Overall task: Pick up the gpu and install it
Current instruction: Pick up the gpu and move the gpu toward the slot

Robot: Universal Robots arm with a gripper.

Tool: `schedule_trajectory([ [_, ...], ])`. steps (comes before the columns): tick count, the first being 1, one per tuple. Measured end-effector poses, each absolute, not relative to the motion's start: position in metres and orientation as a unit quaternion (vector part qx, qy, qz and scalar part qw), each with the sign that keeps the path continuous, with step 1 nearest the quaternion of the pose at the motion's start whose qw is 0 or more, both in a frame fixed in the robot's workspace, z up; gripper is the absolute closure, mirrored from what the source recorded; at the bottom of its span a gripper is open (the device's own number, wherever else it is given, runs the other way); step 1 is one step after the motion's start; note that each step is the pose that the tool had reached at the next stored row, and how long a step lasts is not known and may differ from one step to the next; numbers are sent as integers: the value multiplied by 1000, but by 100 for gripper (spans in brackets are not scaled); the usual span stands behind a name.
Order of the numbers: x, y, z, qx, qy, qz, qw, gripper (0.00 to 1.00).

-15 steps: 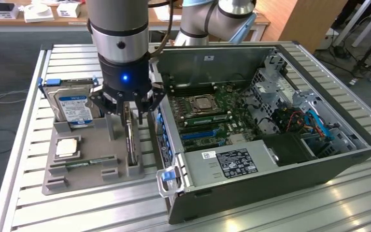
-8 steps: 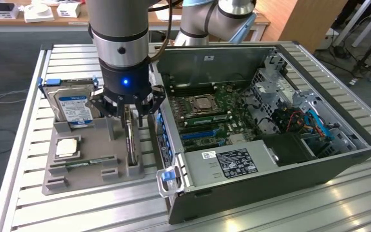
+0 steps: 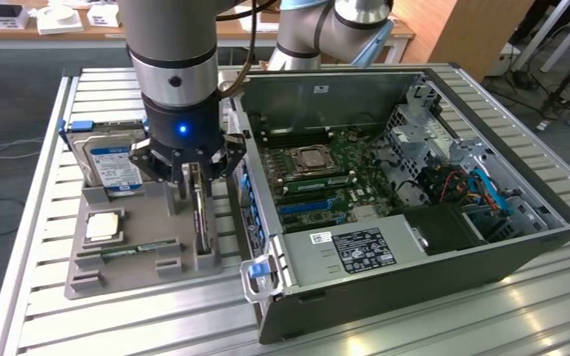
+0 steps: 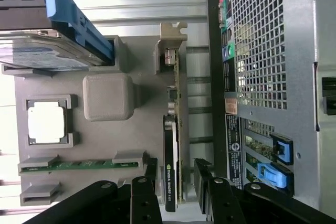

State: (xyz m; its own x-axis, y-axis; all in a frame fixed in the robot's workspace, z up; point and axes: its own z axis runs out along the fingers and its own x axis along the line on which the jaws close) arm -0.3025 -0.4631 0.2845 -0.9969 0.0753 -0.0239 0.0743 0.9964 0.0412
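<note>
Tool [image 4: 176, 167], jaws apart, astride the one upright gpu [image 4: 171, 145].

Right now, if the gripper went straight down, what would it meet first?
Probably the gpu, standing on edge in the gray holder; the open jaws of the gripper line up either side of it, though depth is unclear.

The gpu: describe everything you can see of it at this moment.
The gpu is a thin flat card with a black shroud bearing small print, a green board edge and a silvery end bracket. It stands on edge in the grey holder, beside the open computer case, not yet installed. The open end effector straddles it, with a gap showing on each side.
</note>
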Motion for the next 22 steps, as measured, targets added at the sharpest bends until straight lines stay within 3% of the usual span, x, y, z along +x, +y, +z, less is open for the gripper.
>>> schedule_trajectory([
  [22,-303,-463,262,37,999,20,13,58],
])
